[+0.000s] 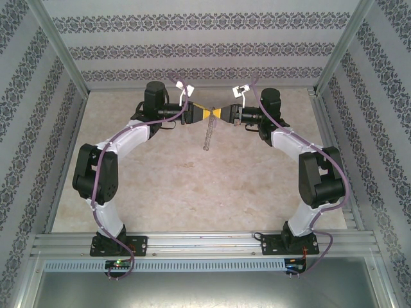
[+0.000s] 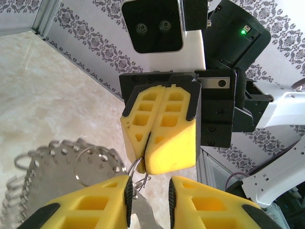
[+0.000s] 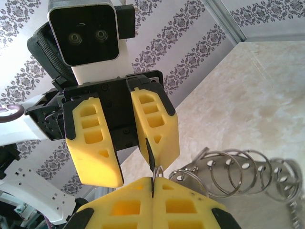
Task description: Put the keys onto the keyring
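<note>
- The two arms met above the far middle of the counter (image 1: 180, 186), with their yellow fingertips nearly touching.
- The right hand (image 3: 153, 183) was closed. Its pads pinched one small silvery loop at the upper end of the keyring (image 3: 238, 172), and the other linked loops trailed away to one side.
- From above, the keyring (image 1: 207, 136) hung below the meeting point. Whether its lower end rested on the counter could not be told.
- The left hand (image 2: 150, 188) was open and gripped nothing. The thin dark strip (image 2: 143, 214) on one inner side was the finger's own black pad.
- The pinch covered only a sliver of the loop. A tug or twist from the left hand could likely pull it free and drop the whole bunch.
- The hands were very close together. Closing or advancing the left hand could knock the fingers together and shift the loop.
- The hanging bunch could swing and foul the gap a key must enter.
</note>
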{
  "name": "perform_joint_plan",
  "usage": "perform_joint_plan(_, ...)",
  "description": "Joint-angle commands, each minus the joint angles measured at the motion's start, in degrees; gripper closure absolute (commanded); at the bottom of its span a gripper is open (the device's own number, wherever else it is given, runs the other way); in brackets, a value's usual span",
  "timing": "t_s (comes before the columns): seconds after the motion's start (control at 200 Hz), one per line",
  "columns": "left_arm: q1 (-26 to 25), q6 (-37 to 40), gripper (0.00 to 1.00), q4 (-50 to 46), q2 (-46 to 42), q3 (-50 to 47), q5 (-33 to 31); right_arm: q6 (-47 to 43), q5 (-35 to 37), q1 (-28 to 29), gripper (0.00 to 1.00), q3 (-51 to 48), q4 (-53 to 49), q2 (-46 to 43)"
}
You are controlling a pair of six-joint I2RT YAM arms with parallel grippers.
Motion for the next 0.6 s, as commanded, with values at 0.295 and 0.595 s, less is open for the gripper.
perform_joint_plan(0.295,-1.1,6.6,0.71,-5.0,-1.4,1.9,-4.9,-2.0,-1.6,0.4,1.0,0.9,2.1,0.0)
perform_joint_plan(0.595,-1.2,4.1,0.71,-2.2,-1.2,2.0,-3.4,-1.7,-1.8,0.9,1.0,1.3,2.4,0.4)
